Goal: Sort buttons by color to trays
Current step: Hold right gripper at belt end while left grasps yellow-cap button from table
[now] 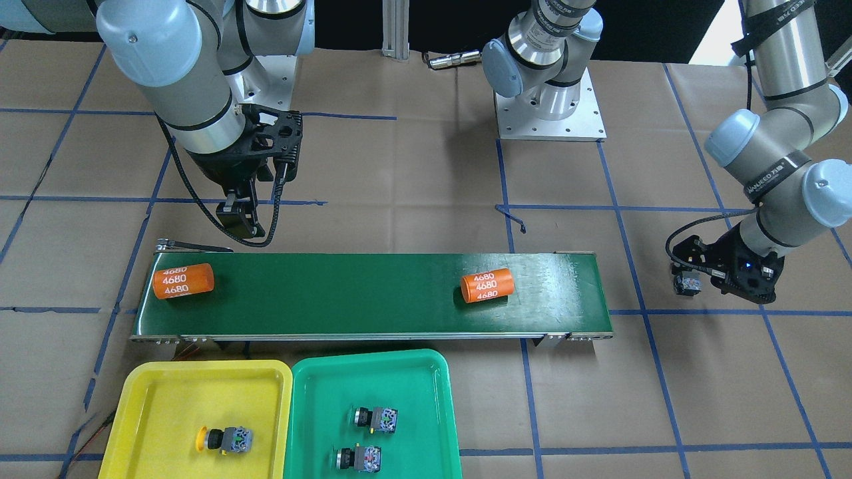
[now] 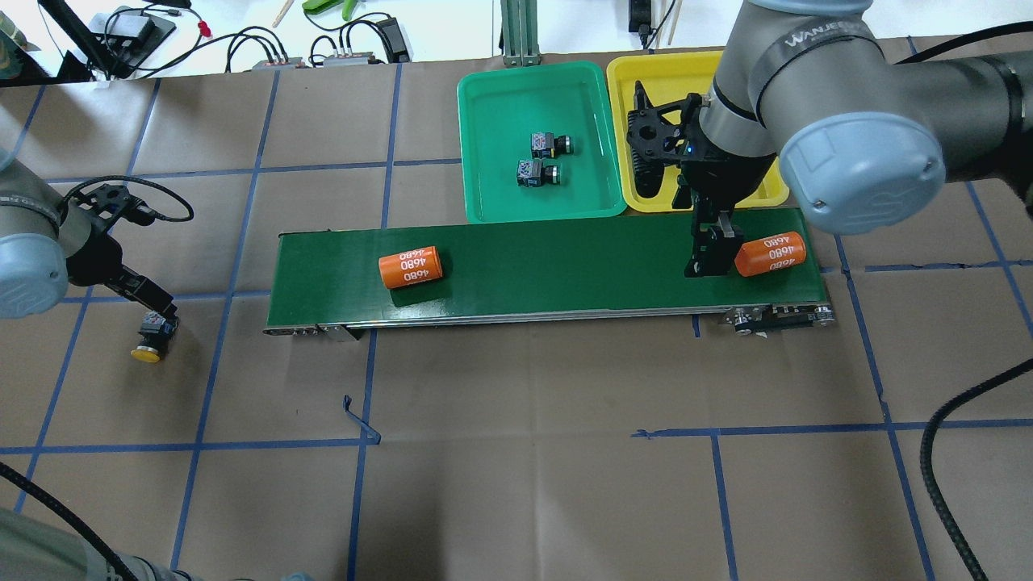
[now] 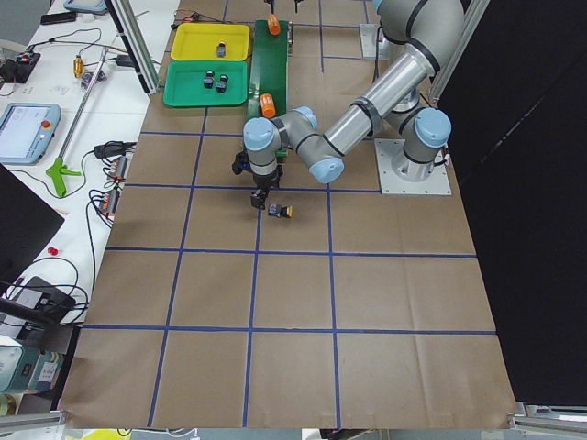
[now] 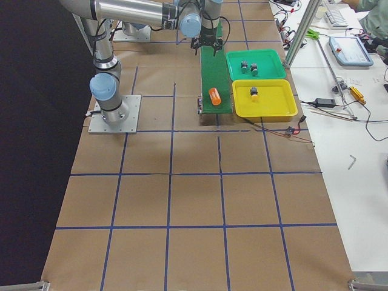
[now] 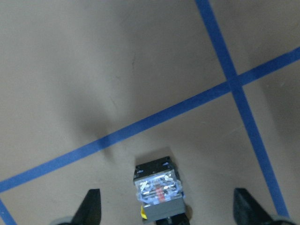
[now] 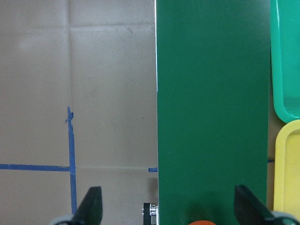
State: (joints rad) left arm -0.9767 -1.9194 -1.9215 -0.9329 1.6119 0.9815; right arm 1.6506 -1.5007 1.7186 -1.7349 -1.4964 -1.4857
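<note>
Looking at the loose button (image 2: 148,343) first: it has a blocky grey-black body and a round yellow cap, and lies on its side on the counter (image 2: 524,452), well off the left end of the conveyor belt (image 2: 565,258). My left end effector (image 5: 168,207) stands over it with its fingers spread wide, the button between them and touching neither. The yellow tray (image 1: 143,399) holds one yellow-capped button (image 1: 226,439). The green tray (image 1: 313,399), just beside it, holds two buttons (image 1: 376,419) (image 1: 359,458) whose cap colour I cannot make out. My right end effector (image 6: 168,208) hangs wide open and empty over the belt, just beside one of two orange cylinders (image 2: 771,252) (image 2: 411,267), each printed "4680".
</note>
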